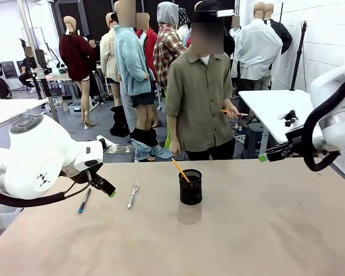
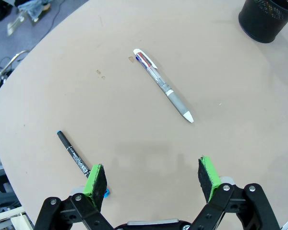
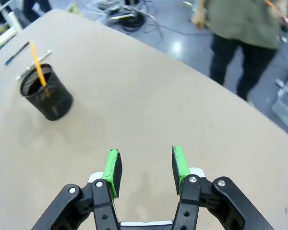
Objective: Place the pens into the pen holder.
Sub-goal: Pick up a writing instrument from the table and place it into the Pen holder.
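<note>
Centring the wide-apart left gripper (image 2: 151,166) over the dark pen (image 2: 72,152) at lower left should come first; right gripper (image 3: 145,165) gapes too.

Bright, even light from overhead, with no harsh contrast. In the front view the pen holder (image 1: 190,188) throws a soft, pale shadow on the tabletop (image 1: 247,230) toward the camera, and the picture is sharp around it. In the left wrist view a faint grey shadow lies just beyond the left hand (image 2: 152,176), and the tabletop's far edge bows with wide-angle distortion. In the right wrist view the person (image 3: 245,28) well beyond the pen holder is smeared and soft, and the floor (image 3: 182,45) there shows white glare.
</note>
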